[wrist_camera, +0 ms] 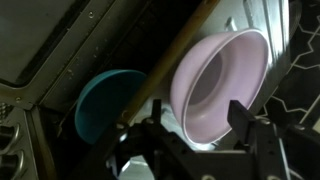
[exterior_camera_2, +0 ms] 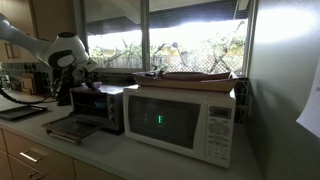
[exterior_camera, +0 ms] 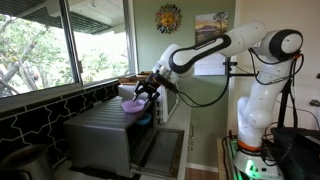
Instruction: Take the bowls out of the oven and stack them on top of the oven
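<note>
The lilac bowl point(exterior_camera: 130, 102) sits at the near end of the grey oven's top point(exterior_camera: 105, 125), right under my gripper point(exterior_camera: 148, 91). In the wrist view the lilac bowl point(wrist_camera: 222, 85) fills the right half, its lower rim between my spread fingers point(wrist_camera: 197, 106), which do not clamp it. The light blue bowl point(wrist_camera: 103, 102) lies lower to the left, in shadow behind a tan bar point(wrist_camera: 165, 65). The oven point(exterior_camera_2: 98, 110) stands with its front door point(exterior_camera_2: 68, 128) dropped open.
A white microwave point(exterior_camera_2: 180, 122) with a wooden tray on top point(exterior_camera_2: 190, 75) stands beside the oven. Windows point(exterior_camera: 60, 40) and a dark tiled ledge point(exterior_camera: 40, 115) run along the counter's back. The oven door point(exterior_camera: 160, 150) ends short of the counter's edge.
</note>
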Action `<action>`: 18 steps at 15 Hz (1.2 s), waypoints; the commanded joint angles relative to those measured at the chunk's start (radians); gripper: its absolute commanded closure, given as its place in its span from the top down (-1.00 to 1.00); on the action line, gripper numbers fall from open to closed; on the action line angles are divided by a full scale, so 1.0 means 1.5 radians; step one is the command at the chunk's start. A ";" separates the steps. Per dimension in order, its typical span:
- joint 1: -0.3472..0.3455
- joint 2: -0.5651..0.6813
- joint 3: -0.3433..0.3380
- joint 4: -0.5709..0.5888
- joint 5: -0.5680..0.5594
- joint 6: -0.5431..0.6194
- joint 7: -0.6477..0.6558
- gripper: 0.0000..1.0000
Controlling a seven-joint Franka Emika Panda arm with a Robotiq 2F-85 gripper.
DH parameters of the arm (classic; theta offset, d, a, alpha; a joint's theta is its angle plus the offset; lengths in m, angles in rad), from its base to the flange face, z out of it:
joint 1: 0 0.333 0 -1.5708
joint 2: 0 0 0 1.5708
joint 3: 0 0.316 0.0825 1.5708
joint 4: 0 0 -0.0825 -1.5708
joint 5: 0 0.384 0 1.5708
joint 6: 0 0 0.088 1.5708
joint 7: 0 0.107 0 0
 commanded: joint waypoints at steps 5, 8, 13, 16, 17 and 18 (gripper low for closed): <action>0.038 -0.097 -0.081 -0.057 0.001 -0.012 -0.063 1.00; 0.084 -0.146 -0.130 -0.114 0.058 -0.013 -0.165 1.00; 0.111 -0.193 -0.155 -0.199 0.131 -0.003 -0.251 1.00; 0.125 -0.193 -0.156 -0.234 0.185 0.012 -0.282 1.00; 0.126 -0.192 -0.153 -0.242 0.200 0.013 -0.292 1.00; 0.132 -0.186 -0.151 -0.247 0.218 0.019 -0.309 1.00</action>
